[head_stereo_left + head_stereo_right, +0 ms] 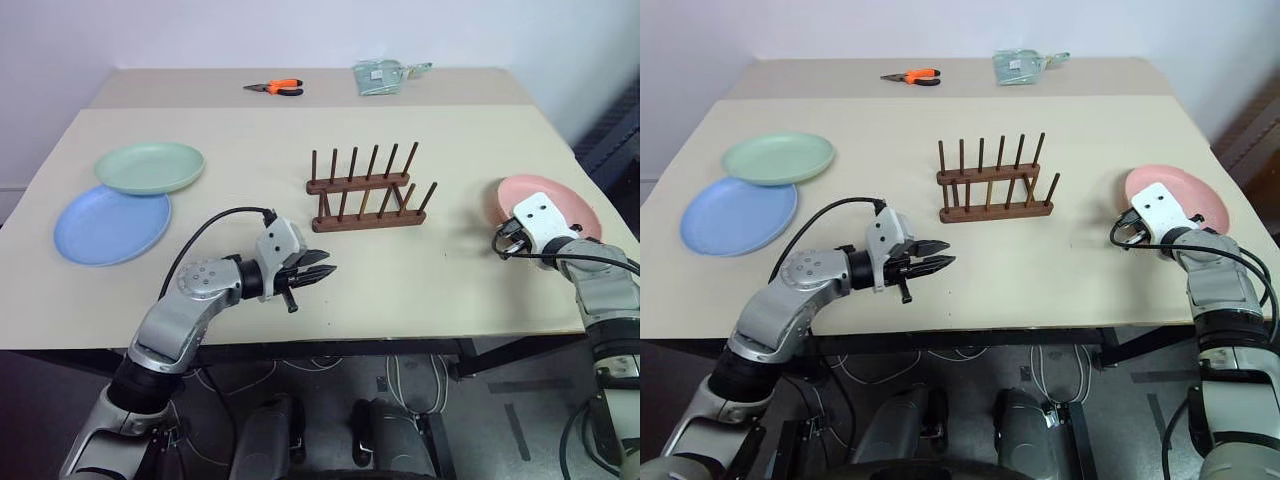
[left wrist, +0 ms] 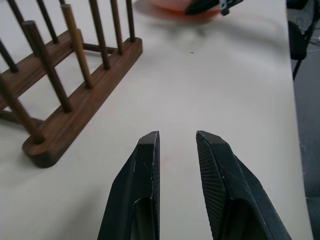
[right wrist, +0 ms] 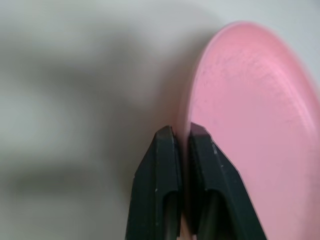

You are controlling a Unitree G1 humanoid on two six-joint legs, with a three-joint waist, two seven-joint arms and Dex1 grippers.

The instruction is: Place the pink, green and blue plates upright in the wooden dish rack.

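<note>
Nearest, the left hand (image 1: 318, 277) floats over the bench (image 1: 420, 270), its fingers a little apart with nothing in them. The right hand (image 3: 181, 134) pinches the rim of the one pink plate (image 1: 575, 205). One wooden dish rack (image 1: 365, 190) stands mid-bench, holding no plates. One blue plate (image 1: 105, 228) lies flat on the left, one green plate (image 1: 150, 166) overlapping its far edge. Farthest, one pair of orange pliers (image 1: 275, 88).

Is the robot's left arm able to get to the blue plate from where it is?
Probably yes. The blue plate lies on the left arm's side, with bare table between it and the left gripper.

Dark wooden dish rack (image 1: 366, 188), smooth matt pink plate (image 3: 260, 130), matt table (image 1: 300, 290).
</note>
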